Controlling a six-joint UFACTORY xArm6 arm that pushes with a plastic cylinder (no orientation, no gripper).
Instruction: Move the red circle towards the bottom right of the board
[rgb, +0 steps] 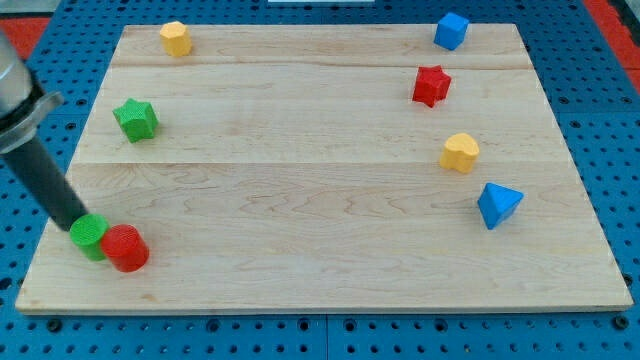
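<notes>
The red circle (125, 248) lies near the bottom left corner of the wooden board (320, 260). A green circle (89, 236) touches it on its left. My tip (76, 222) sits at the upper left edge of the green circle, so the green circle is between my tip and the red circle. The dark rod slants up towards the view's left.
A green star (136, 119) lies at the left. A yellow block (176, 38) is at the top left. A blue block (451, 30), a red star (431, 85), a yellow block (460, 152) and a blue triangle (498, 205) lie on the right side.
</notes>
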